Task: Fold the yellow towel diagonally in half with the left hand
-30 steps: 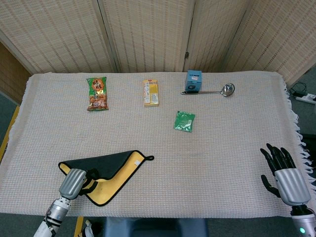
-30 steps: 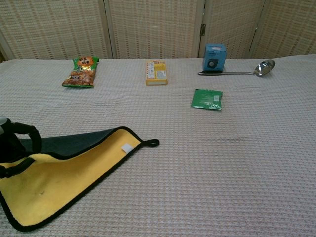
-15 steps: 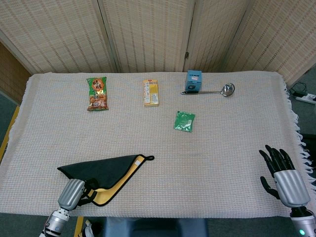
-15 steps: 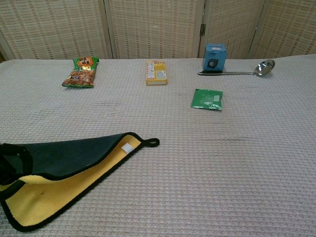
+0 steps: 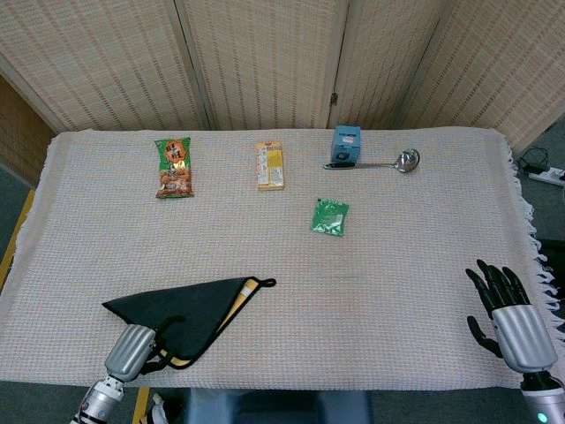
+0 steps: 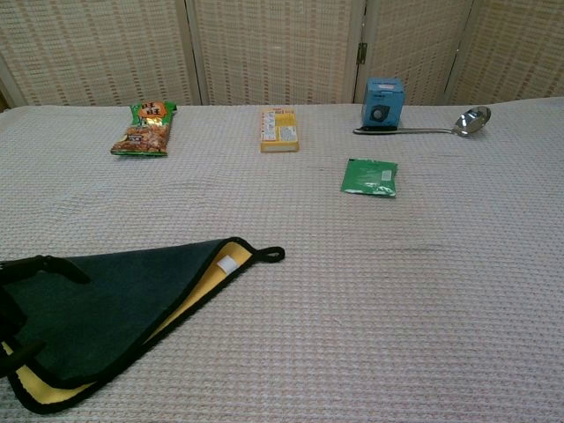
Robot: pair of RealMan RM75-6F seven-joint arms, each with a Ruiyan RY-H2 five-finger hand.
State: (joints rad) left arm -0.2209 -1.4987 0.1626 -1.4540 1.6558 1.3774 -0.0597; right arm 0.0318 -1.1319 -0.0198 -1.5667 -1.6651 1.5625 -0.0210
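The yellow towel (image 5: 190, 300) lies near the table's front left, folded into a triangle. Its dark side faces up and a thin yellow strip shows along the lower edge; the chest view shows the towel (image 6: 115, 300) the same way, hanging loop pointing right. My left hand (image 5: 132, 351) sits at the towel's near-left corner and has let go of the folded layer, with dark fingers (image 6: 44, 263) lying on the cloth. My right hand (image 5: 508, 318) hovers at the front right, fingers spread, holding nothing, and shows only in the head view.
Along the back stand a green snack bag (image 5: 173, 167), a yellow box (image 5: 270, 165), a blue box (image 5: 345, 145) and a metal spoon (image 5: 388, 162). A green packet (image 5: 330, 216) lies mid-table. The woven cloth (image 5: 397, 283) covers the whole table.
My left hand has drawn the dark layer down and toward me over the yellow face, so the towel now lies nearly flat as a triangle. The right hand has barely moved.
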